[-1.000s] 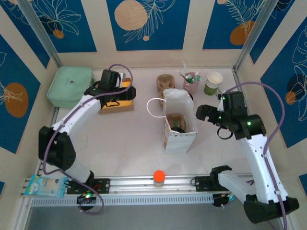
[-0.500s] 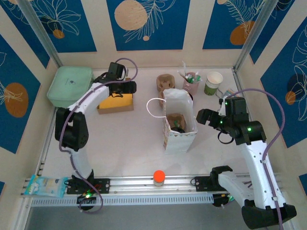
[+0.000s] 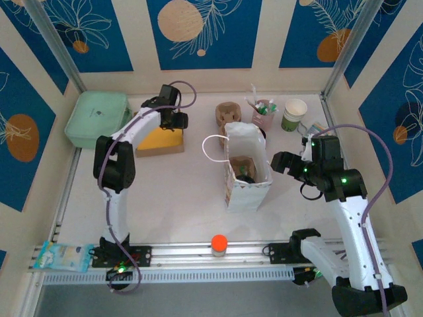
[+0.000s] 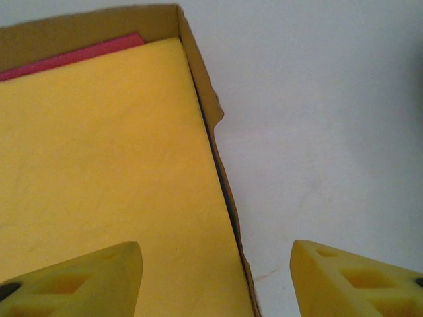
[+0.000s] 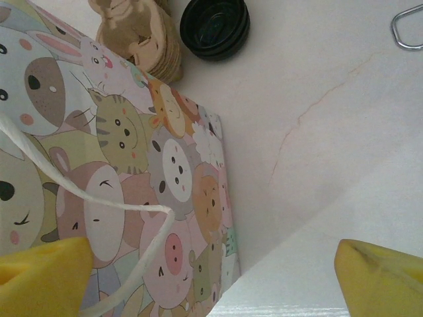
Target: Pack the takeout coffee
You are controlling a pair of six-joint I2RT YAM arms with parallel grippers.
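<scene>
Apparently takeout coffee (image 5: 215, 28), edge cropped, beside bag (image 5: 168, 178).

Pale table (image 3: 178, 191), bag (image 3: 246, 188), box (image 3: 160, 141), possibly lids (image 5: 215, 26)

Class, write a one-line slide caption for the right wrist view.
Open right hand beside the animal-print paper bag, a round black lid lying beyond.

No word, number or brand can be read anywhere. The bag (image 5: 132, 165) carries only cartoon animal faces (rabbit, cat, pig and the like), with no lettering. A small dark mark sits on the green box (image 3: 86, 125), too small to read. The print on the packet (image 3: 63, 256) at lower left is blurred.
</scene>
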